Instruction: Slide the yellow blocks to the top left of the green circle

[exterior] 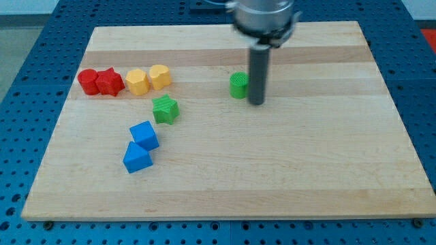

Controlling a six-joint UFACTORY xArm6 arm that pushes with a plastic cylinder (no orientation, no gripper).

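Note:
Two yellow blocks lie side by side at the view's upper left: a yellow hexagon (137,82) and a yellow rounded block (160,76), touching each other. The green circle (238,85) stands near the board's middle top. My tip (257,103) rests on the board just to the right of the green circle, close to it or touching it. The yellow blocks are far to the left of the tip.
A red circle (88,81) and a red star (109,82) lie left of the yellow blocks. A green star (165,109) lies below them. Two blue blocks (144,135) (137,157) sit lower left. The wooden board (306,170) ends in edges all round.

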